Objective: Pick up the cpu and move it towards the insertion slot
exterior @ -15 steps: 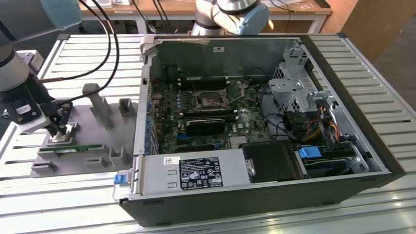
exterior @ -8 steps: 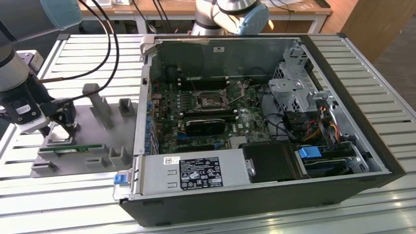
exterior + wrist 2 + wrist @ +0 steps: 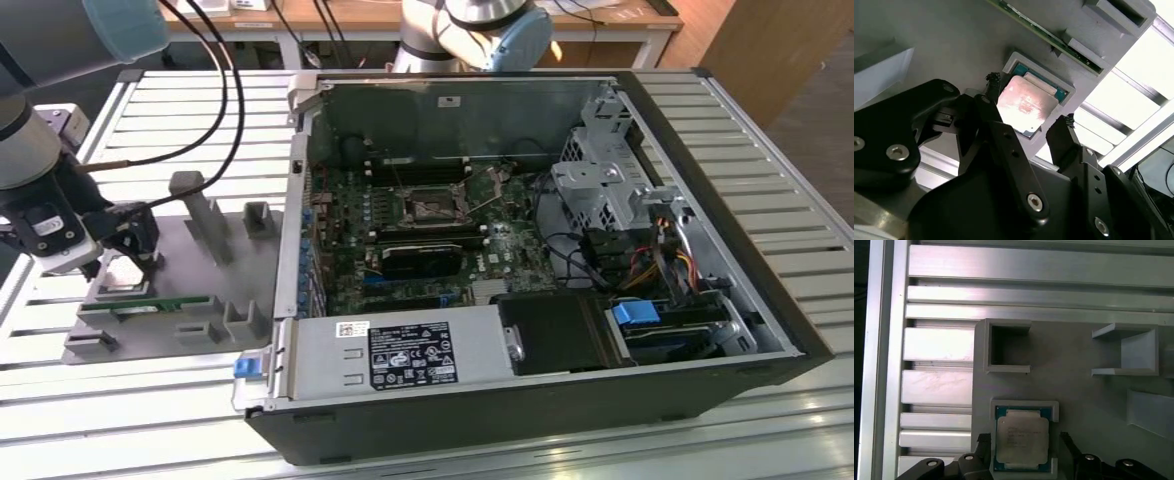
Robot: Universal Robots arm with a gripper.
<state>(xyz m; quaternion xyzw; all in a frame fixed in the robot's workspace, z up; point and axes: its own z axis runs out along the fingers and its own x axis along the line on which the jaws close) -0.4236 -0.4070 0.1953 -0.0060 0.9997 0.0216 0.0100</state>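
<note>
My jaws hung spread over the grey tray point(image 3: 180, 285), one tip on each side of the cpu point(image 3: 1021, 440). It lay flat in its square recess between them, so closing would catch its opposite edges. I judged they were not yet pinching it. Well apart from the jaws, toward the exterior view's right, the insertion slot point(image 3: 430, 208) sat inside the open computer case point(image 3: 534, 420).

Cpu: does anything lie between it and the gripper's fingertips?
Nothing but bare grey tray. In the first wrist view the open gripper straddles the cpu, a narrow gap on each side.
</note>
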